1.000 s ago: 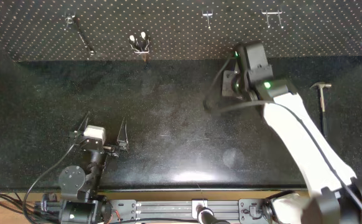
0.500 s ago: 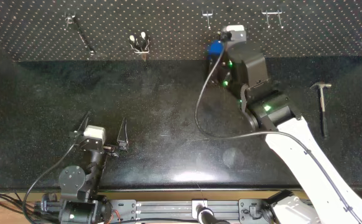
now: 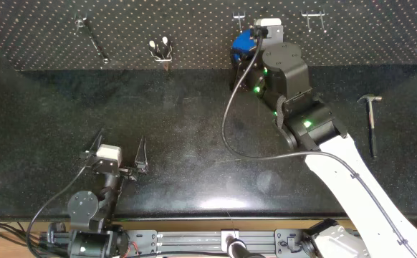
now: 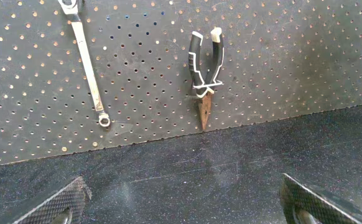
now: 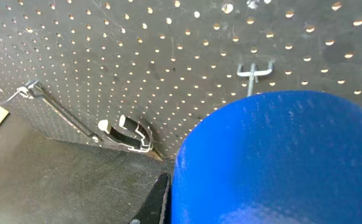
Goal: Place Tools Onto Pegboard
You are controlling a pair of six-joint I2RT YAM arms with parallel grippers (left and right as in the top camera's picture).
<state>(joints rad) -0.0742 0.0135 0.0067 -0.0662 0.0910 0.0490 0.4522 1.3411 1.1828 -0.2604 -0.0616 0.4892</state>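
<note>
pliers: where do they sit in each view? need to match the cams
Top view: pliers hang on the pegboard, left half, right of the wrench.
Left wrist view: pliers hang nose down, wrench beside them.
Right wrist view: pliers at a slant, between the wrench and the blue object.
Shared landmark: the wrench.
</note>
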